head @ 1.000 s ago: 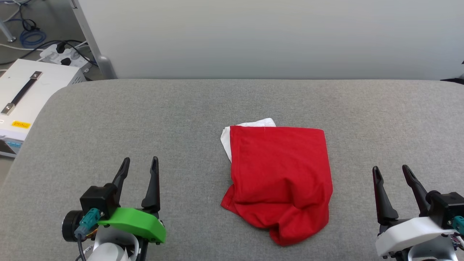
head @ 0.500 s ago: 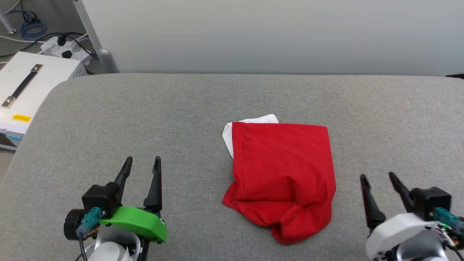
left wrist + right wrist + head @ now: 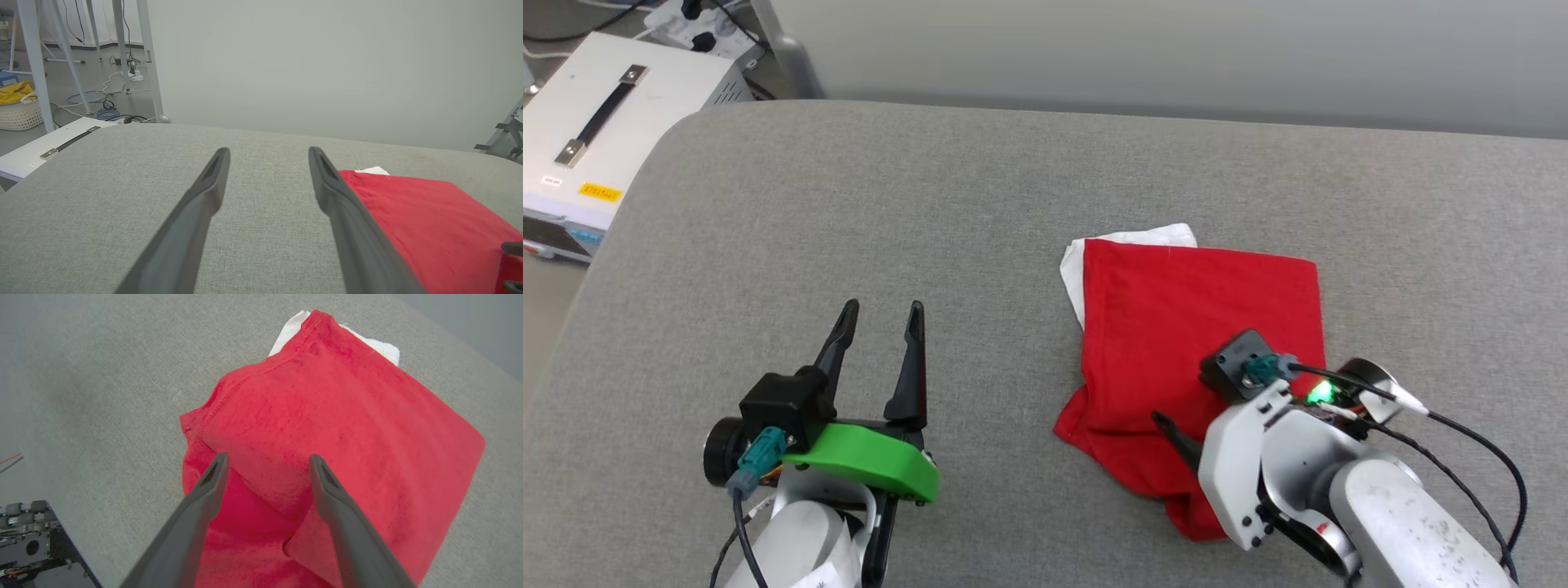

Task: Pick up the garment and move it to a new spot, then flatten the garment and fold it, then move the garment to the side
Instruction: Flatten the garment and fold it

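- Shirt [image 3: 1201, 310]: red, loosely folded, white sleeve peeking out at its top edge; lies right of centre on the grey counter [image 3: 849, 204].
- Left end effector [image 3: 883, 309]: lower left, released, empty, beside the shirt.
- Right end effector [image 3: 268, 458]: lower right, fingers spread above the shirt's rumpled lower edge, grasping nothing.

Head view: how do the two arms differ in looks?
Left pincer: two long dark fingers, black block, bright green cover, teal connector, dark cable, pale forearm. Right pincer: same fingers, white cover, teal connector, black cables, green light, speckled pale forearm.
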Robot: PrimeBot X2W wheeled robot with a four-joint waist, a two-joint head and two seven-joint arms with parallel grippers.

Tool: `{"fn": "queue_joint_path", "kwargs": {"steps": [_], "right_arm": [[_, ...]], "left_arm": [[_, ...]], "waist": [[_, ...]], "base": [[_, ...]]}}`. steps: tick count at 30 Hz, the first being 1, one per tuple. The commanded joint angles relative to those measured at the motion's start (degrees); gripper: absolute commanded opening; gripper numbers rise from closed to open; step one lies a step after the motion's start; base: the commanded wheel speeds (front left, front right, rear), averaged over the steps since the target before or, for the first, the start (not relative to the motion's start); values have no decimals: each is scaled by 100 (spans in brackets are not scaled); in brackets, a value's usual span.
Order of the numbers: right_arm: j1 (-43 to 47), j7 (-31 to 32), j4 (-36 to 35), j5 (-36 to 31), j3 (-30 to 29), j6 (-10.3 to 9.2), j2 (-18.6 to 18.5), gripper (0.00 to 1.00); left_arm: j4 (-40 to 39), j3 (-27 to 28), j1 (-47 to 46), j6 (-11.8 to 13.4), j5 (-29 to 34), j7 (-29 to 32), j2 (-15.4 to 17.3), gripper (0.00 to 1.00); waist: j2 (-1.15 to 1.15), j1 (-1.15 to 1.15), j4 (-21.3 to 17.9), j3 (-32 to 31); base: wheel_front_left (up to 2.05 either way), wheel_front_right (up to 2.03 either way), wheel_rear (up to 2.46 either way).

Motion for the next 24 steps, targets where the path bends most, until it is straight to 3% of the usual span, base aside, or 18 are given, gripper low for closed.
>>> {"fn": "queue_joint_path", "kwargs": {"steps": [1, 10, 11, 12, 13, 18, 24], "right_arm": [[-589, 180, 309, 229, 551, -5, -120, 100], [-1410, 380, 1441, 728, 1442, -5, -163, 100], [-1434, 420, 1561, 802, 1471, -5, -160, 81], [-1457, 439, 1646, 873, 1496, -5, -156, 30], [-1483, 438, 1696, 913, 1515, -5, -163, 0], [-1634, 154, 1690, 1064, 1390, -5, -186, 0], [-1778, -463, 1304, 910, 551, -5, -138, 0]], "left_arm": [[57, -10, -176, -95, 59, -30, -123, 100], [209, 100, -278, -264, 161, -38, -374, 100], [218, 126, -274, -283, 181, -39, -401, 100], [227, 153, -268, -301, 202, -39, -422, 100], [236, 174, -263, -315, 219, -39, -439, 100], [293, 297, -220, -382, 301, -39, -504, 100], [325, 401, -135, -439, 402, -40, -529, 100]], "waist": [[0, 0, 320, 281], [0, 0, 543, 443], [0, 0, 550, 448], [0, 0, 552, 451], [0, 0, 552, 452], [0, 0, 489, 397], [0, 0, 287, 260]], "base": [[0, 0, 0], [0, 0, 0], [0, 0, 0], [0, 0, 0], [0, 0, 0], [0, 0, 0], [0, 0, 0]]}}
